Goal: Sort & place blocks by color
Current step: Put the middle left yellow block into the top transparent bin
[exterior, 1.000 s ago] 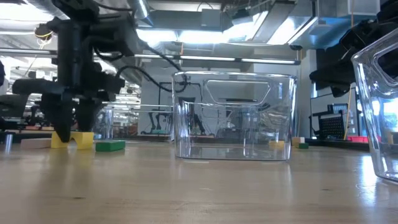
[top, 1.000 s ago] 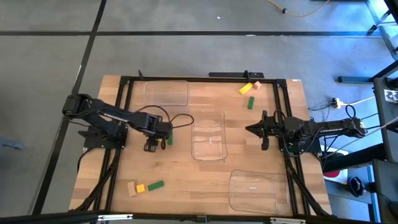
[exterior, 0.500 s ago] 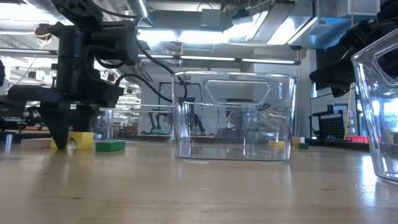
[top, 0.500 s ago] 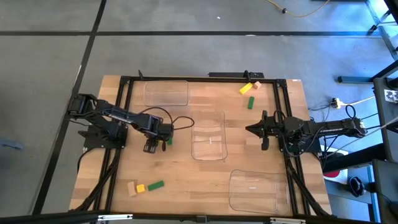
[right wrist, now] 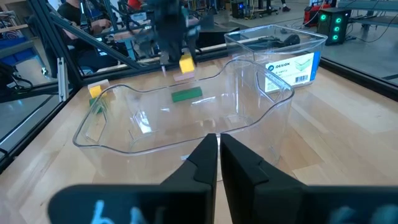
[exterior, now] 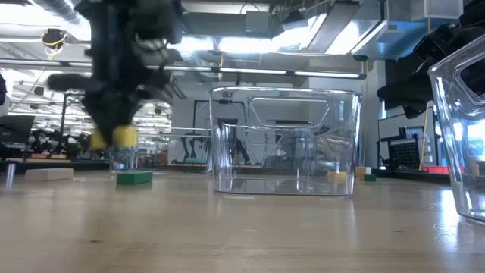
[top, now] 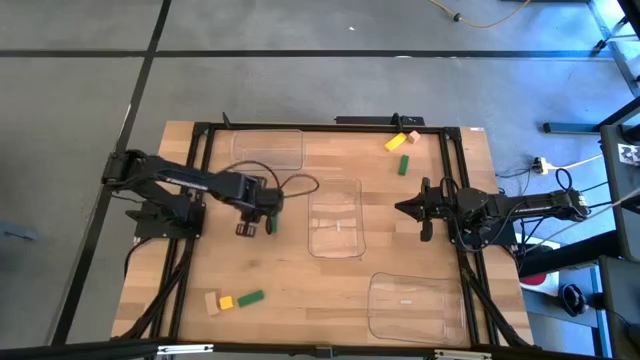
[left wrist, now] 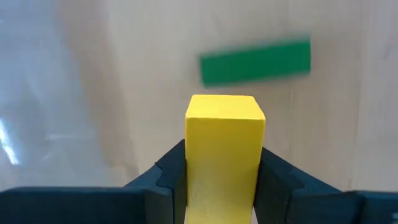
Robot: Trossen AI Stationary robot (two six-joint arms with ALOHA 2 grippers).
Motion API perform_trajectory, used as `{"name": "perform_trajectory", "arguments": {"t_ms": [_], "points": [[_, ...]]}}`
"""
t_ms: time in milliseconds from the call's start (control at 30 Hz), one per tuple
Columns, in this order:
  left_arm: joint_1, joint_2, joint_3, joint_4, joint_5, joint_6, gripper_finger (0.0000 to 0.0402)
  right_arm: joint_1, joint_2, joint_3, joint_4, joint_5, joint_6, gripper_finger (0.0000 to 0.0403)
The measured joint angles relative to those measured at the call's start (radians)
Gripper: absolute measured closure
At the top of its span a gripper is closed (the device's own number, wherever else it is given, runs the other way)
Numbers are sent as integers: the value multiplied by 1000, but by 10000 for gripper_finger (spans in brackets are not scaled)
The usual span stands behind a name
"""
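Left gripper (exterior: 114, 136) motion-blurred in low view. Green block (left wrist: 255, 61) smeared in left wrist view. Tray (exterior: 466, 136) at 3 o'clock cut by edge.

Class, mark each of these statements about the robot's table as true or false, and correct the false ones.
1. The left gripper holds a yellow block. True.
2. That block rests on the table. False: the low view shows it lifted clear.
3. A green block lies on the table near the left gripper. True.
4. The right gripper holds a green block. False: it is shut on nothing.
5. The middle tray holds several blocks. False: no blocks show inside it.
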Motion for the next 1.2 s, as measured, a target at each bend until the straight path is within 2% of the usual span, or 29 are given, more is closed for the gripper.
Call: {"name": "perform_trajectory", "arguments": {"t_ms": [100,300,533,633,767,1200], "points": [[41,-111,27,45,10,-43,283,0,0,0,0,0,0,379],[111,-396,-14,320,88,-167,283,0,0,0,0,0,0,379],[96,-640,-188,824,93,-331,283,0,0,0,0,0,0,379],[70,-683,-284,996,89,-379,283,0,0,0,0,0,0,379],[43,-695,-369,1134,89,-423,283,0,0,0,0,0,0,379],[41,-695,-378,1160,70,-445,283,0,0,0,0,0,0,379]]}}
